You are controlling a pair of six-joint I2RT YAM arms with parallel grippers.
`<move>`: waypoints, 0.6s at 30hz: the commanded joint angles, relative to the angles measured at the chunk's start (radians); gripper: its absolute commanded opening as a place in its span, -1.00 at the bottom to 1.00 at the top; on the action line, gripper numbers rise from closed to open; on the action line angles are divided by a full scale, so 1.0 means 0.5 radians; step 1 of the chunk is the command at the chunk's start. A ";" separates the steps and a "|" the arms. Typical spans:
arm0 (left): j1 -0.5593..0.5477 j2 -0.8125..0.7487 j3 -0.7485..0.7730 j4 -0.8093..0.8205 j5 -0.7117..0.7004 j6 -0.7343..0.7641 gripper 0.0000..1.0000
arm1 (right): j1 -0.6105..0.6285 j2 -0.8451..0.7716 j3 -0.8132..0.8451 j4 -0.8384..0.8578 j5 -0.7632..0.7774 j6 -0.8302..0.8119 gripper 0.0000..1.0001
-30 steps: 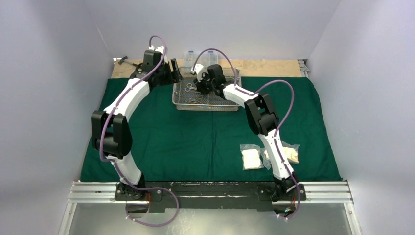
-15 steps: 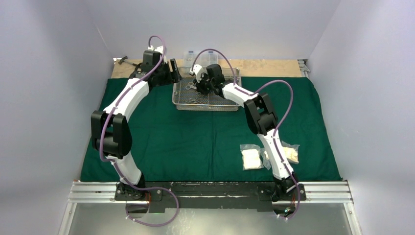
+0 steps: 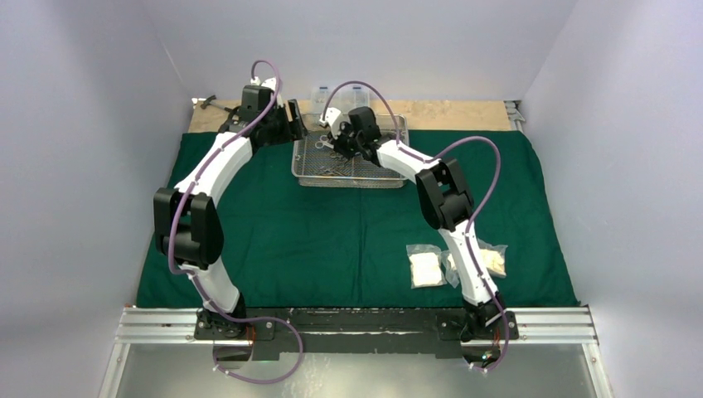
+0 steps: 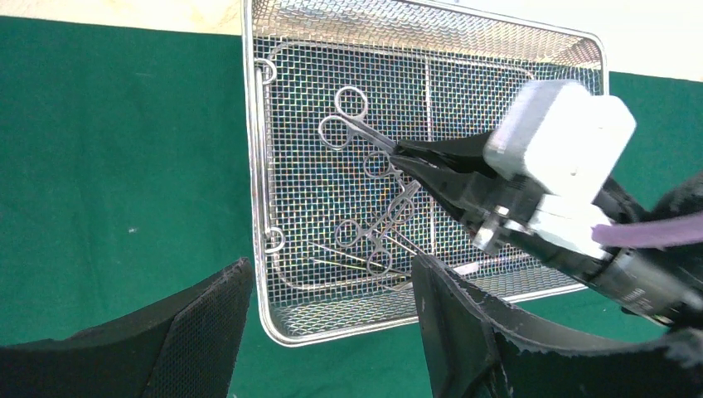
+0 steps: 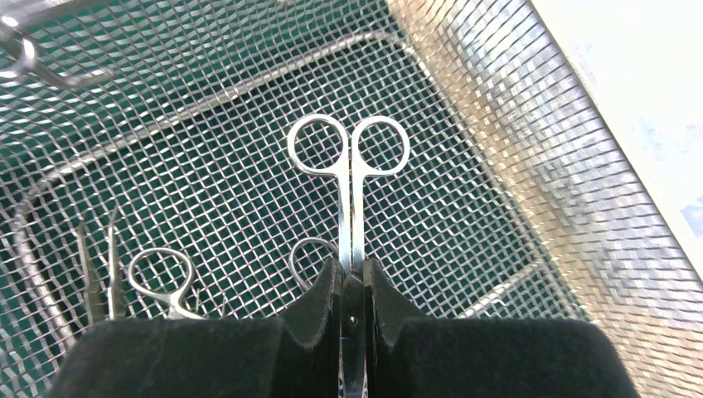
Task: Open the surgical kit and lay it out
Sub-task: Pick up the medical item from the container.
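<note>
Right fingers [image 5: 332, 286]: clenched on the scissors [image 5: 350, 191], pinching them at the pivot, well below the two ring handles, with the rings pointing away from the wrist.
Lift: the pinch looks centred, so raise straight up and keep the wrist level. The blades are hidden behind the fingers, so you cannot tell how much steel hangs below.
Watch: one ring [image 5: 305, 253] of another instrument lies just beside the left pad, partly hidden. It may catch and ride up with the scissors, so lift slowly until they separate.
Clearance: clear the tray [image 5: 497, 124] wall before moving sideways towards open cloth.
Left fingers [image 4: 448, 323]: released and spread wide near the tray's left edge, holding nothing. Keep them out of the right arm's path.
Tray position: steel wire mesh, sitting on the cloth [image 3: 315, 232] at the far middle of the table [image 3: 448, 112].
Tray contents: the gripped scissors, several ring-handled instruments [image 4: 369, 236] lying crossed, and slim tweezers [image 4: 348, 259] under them.
Gauze packets [image 3: 427, 267]: already laid on the cloth by the right arm's base, well apart from the tray.
Cloth: spread flat.
Clear box [image 3: 322, 93]: behind the tray, with contents too small to tell.
</note>
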 commanded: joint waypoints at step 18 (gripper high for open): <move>0.015 -0.180 0.044 0.250 0.223 -0.291 0.43 | 0.012 -0.841 -0.350 0.103 -0.410 0.598 -1.00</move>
